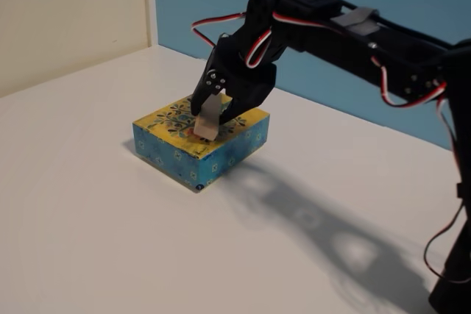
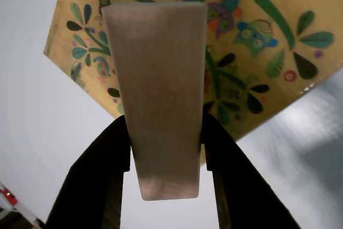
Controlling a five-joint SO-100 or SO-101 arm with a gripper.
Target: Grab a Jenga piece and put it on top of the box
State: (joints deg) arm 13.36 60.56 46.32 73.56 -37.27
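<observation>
Over the box (image 1: 193, 148) we hold the Jenga piece (image 1: 208, 119), our gripper (image 1: 211, 117) clamped on its sides with its lower end at the yellow lid. We should lower gently, then release. It is plain, light-tan wood, long and smooth.

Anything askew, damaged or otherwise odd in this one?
Nothing stands out. The gripper holds the Jenga piece between its fingers, steeply tilted over the yellow top of the box. The box looks intact and sits flat on the white table.
</observation>
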